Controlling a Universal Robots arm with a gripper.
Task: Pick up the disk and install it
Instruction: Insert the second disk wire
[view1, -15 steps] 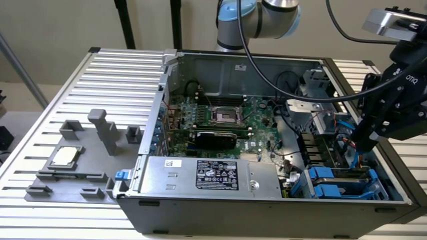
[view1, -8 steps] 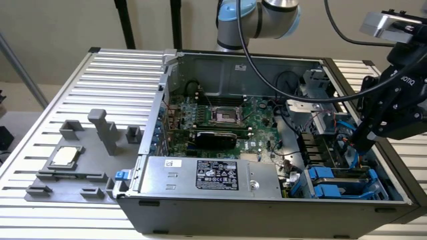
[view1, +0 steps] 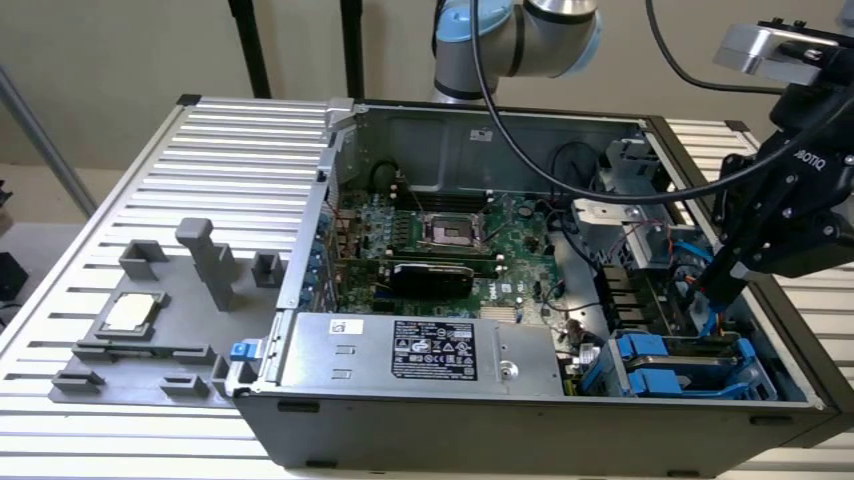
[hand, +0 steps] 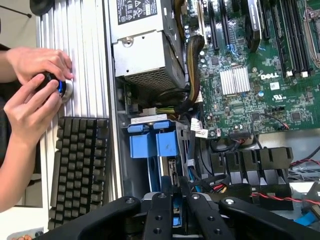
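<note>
At the near right corner of the computer case (view1: 400, 430) the disk (hand: 168, 169) is standing on edge in the drive bay, just behind the blue tabs (hand: 150, 142) and beside a loose bundle of cables (hand: 194, 160). The claw (view1: 714, 290) is leaning in at a slant, its fingertips just behind the right end of that bay, and in the wrist view the claw (hand: 173, 192) is showing its fingers (hand: 159, 210) drawn close together with a strip of blue between them. Whether they are actually pinching the disk or only sitting against it I cannot tell. To do this step well, the arm is probably needing to keep the disk square to its slot, pressing along the rails and not across them, so the blue frame is not jamming or tilting. The cables are lying near enough to snag. Farther back, the green circuit board (view1: 441, 235) is sitting well apart from the work. A person's hands (hand: 30, 85) are busy over the worktop (view1: 227, 150) beside a keyboard (hand: 80, 165).
</note>
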